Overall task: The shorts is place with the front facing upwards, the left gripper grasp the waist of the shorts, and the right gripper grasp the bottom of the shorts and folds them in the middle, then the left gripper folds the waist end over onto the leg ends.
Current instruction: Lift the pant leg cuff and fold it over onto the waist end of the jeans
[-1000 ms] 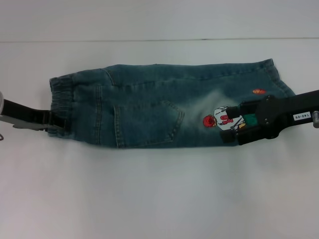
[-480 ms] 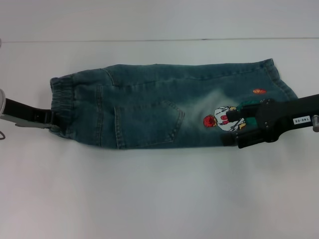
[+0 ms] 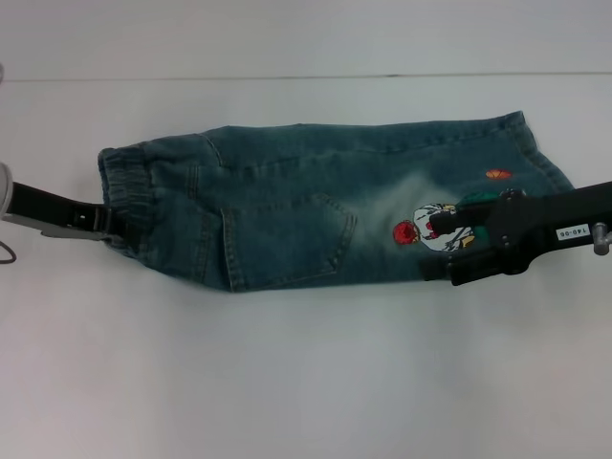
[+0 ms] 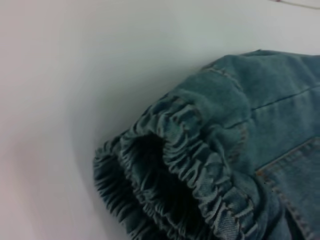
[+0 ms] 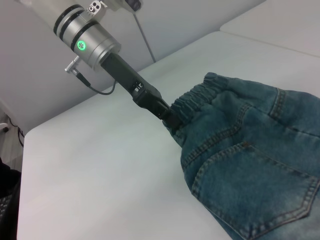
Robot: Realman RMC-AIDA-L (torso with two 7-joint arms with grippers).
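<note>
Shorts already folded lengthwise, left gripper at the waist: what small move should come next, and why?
Probably lift the waist slightly. The left gripper sits at its near corner, and in the left wrist view the band looks raised and open. The right gripper hovers over the leg end, where the waist must land, so it should clear.

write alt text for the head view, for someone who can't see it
Denim shorts, folded lengthwise, lie across a white table, waist to the left. The left gripper is at the waistband's near corner. The right gripper hovers over the leg ends beside an embroidered player patch.
</note>
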